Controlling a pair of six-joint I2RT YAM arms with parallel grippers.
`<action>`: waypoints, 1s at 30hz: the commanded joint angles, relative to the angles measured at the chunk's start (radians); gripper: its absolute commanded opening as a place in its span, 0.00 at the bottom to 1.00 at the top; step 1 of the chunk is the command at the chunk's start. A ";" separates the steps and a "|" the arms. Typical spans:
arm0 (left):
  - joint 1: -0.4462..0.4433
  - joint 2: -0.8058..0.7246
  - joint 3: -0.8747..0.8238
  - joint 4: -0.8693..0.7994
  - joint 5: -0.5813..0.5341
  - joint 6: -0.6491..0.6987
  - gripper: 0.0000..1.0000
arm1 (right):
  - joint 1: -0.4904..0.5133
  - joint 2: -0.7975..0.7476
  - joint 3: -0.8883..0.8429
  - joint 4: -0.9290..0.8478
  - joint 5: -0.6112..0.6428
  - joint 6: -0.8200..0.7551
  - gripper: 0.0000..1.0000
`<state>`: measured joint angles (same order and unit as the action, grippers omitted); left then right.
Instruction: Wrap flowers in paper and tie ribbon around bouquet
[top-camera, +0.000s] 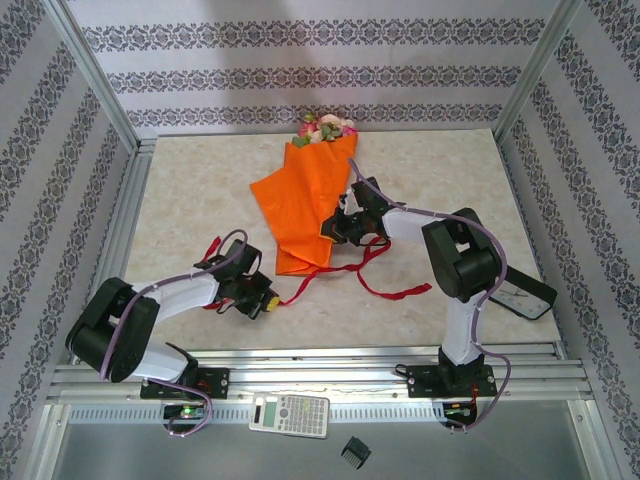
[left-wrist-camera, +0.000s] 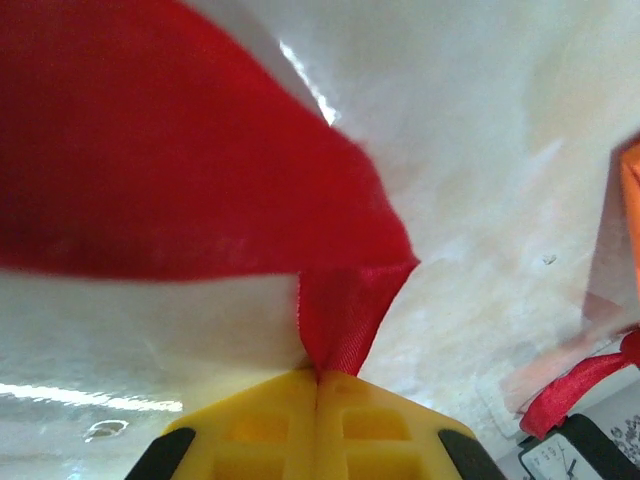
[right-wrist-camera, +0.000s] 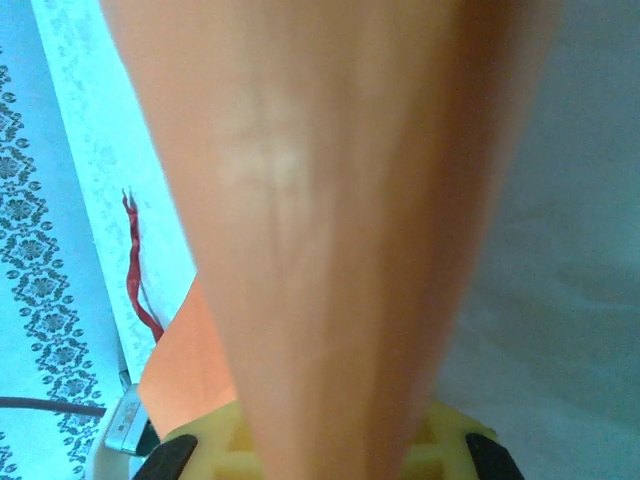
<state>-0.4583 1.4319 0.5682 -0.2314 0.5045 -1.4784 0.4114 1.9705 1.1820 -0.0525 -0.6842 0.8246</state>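
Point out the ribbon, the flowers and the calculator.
ribbon (left-wrist-camera: 345, 310), left wrist view, on the narrow red fold at lower centre
flowers (top-camera: 325, 127), top external view, on the rose heads
calculator (top-camera: 290, 413), top external view, on its keypad

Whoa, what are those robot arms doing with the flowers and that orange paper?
They're making a bouquet. The flowers lie on the table, loosely wrapped in the orange paper, with their heads poking out the far end. The right gripper is pinching the orange paper near its narrow end. The left gripper is pinching the red ribbon, whose ends trail across the table. I can't see a knot yet.
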 joint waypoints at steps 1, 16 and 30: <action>0.030 0.063 0.041 -0.017 -0.051 0.075 0.00 | -0.034 -0.065 0.052 -0.019 0.010 0.001 0.00; 0.284 0.349 0.305 0.162 -0.087 0.119 0.00 | 0.010 -0.208 -0.047 -0.061 -0.139 0.080 0.00; 0.342 0.370 0.391 0.047 -0.085 0.078 0.15 | 0.121 -0.272 -0.309 -0.034 0.005 0.141 0.20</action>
<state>-0.1593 1.8317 0.9821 -0.2295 0.5961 -1.3899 0.5392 1.6752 0.8642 -0.0803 -0.7322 0.9710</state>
